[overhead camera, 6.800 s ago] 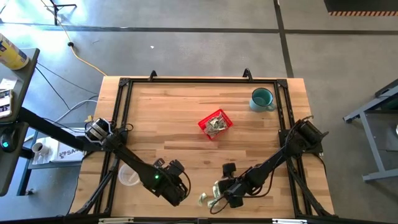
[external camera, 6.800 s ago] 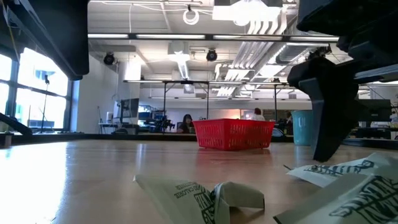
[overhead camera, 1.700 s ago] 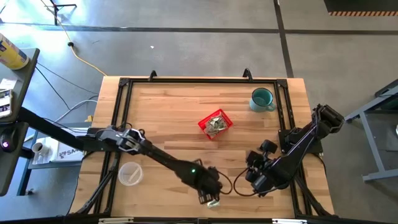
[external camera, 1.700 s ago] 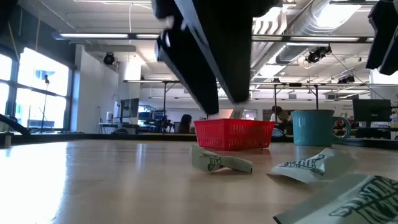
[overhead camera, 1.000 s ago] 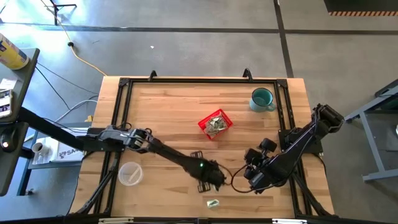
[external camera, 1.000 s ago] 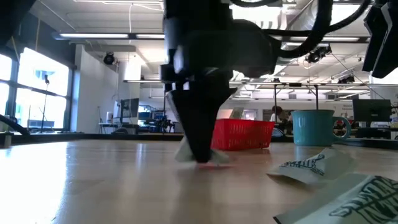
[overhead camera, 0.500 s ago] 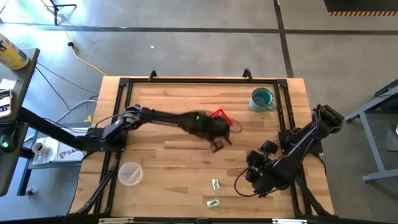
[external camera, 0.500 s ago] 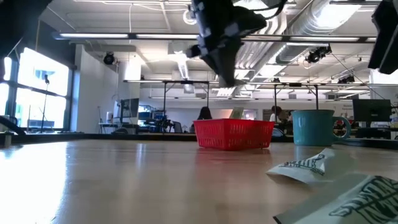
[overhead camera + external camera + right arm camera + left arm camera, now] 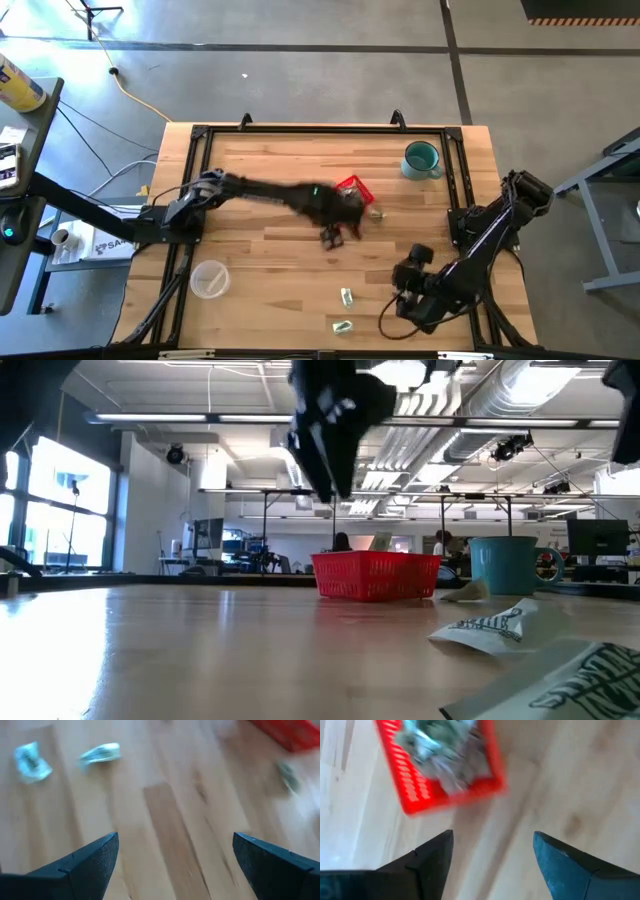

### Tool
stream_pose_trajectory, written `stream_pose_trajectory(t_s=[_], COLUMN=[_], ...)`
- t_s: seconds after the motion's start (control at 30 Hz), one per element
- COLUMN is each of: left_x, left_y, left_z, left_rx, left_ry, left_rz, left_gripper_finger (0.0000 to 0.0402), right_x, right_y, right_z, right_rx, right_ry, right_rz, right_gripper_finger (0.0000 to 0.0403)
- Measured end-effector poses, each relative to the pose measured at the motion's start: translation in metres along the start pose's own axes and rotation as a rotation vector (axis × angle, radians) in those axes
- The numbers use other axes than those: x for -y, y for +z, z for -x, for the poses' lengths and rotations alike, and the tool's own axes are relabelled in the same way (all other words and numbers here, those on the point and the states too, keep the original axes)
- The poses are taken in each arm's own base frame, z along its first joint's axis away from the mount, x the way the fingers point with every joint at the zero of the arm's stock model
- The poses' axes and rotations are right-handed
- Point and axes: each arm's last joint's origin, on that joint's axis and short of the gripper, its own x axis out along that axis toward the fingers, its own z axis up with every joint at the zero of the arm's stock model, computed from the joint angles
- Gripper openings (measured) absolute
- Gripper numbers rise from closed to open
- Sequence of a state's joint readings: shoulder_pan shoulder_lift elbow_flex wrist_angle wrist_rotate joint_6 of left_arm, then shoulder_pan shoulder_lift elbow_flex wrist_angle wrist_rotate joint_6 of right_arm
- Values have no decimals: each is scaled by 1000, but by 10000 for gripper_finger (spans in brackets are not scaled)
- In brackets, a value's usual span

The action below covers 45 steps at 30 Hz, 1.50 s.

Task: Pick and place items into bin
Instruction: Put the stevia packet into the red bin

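Observation:
The bin is a red basket (image 9: 352, 188) at the table's middle, holding a heap of pale green and silvery items (image 9: 440, 750). My left gripper (image 9: 337, 233) hovers open just on the basket's near side, high above the table (image 9: 330, 420), with nothing between its fingers (image 9: 492, 850). One item (image 9: 375, 213) lies on the wood right of the basket (image 9: 376, 575). Two more items (image 9: 346, 296) (image 9: 342, 326) lie near the front edge. My right gripper (image 9: 400, 305) stands open to their right, holding nothing (image 9: 175, 855).
A teal mug (image 9: 421, 158) stands at the far right, a clear plastic cup (image 9: 207, 280) at the near left. A black frame (image 9: 190, 200) runs round the tabletop. Bare wood lies between the basket and the front items.
My left gripper has risen from the near middle of the table, swung toward the far edge to the basket, and opened. An item that was not there before now lies on the wood right of the basket. My right gripper has shifted a little toward the far right.

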<state>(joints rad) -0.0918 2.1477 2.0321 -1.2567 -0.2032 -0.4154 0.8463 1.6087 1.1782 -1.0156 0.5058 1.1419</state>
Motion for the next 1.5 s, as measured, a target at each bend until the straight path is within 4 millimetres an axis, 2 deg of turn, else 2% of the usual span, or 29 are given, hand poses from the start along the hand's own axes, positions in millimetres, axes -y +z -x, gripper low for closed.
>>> stream_pose_trajectory(t_s=[0.1,0.2,0.27,0.33,0.47,0.57,0.77,0.97,1.07,1.17,1.33,1.5], left_x=[33,57,66,76,98,110,129,127,124,122,118,116], left_y=[-21,-36,-45,-54,-77,-99,-145,-175,-187,-195,-199,-199], left_z=[15,22,25,28,31,34,35,23,18,15,17,19], left_rx=[29,44,41,49,44,26,39,48,43,38,36,46], left_ry=[64,75,78,94,120,143,123,64,38,38,64,72], left_rz=[-95,-91,-50,-17,55,123,254,396,431,444,439,430], left_gripper_finger=[286,254,233,215,193,189,196,194,193,193,193,193], right_x=[0,29,46,58,82,104,133,165,178,183,179,177], right_y=[2,-2,1,9,18,18,40,58,61,62,62,60], right_z=[-11,-21,-29,-42,-81,-100,-116,-131,-136,-140,-146,-155], right_rx=[-55,-139,-123,-111,-131,-156,-153,-140,-176,-204,-198,-214], right_ry=[-36,-306,-359,-294,-101,-103,-102,-62,-34,12,-3,-26], right_rz=[87,73,54,57,65,50,113,31,0,-8,7,13], right_gripper_finger=[381,381,381,381,381,381,381,375,348,302,215,149])
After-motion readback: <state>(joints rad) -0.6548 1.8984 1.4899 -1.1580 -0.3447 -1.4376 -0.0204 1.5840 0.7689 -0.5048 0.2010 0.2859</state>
